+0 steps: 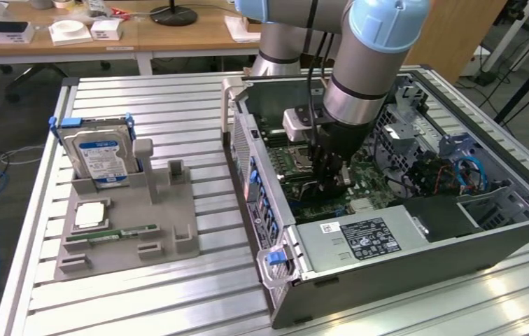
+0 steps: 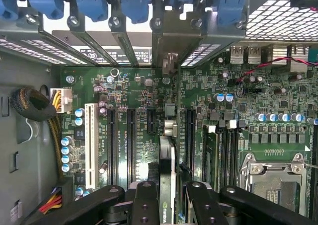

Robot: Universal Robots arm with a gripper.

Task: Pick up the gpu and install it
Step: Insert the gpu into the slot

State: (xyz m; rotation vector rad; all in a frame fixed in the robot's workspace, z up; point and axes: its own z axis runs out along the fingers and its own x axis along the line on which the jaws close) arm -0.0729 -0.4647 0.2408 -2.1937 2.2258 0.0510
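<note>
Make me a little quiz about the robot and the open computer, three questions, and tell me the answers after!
1. True or false: the gripper is down inside the open computer case.
2. What is the gripper holding? A) the hard drive B) the gpu C) a memory stick
3. Fill in: the hard drive stands upright in the grey ______ on the table.

Key:
1. True.
2. B: the gpu sits edge-on between the fingers, over the motherboard.
3. holder
</note>
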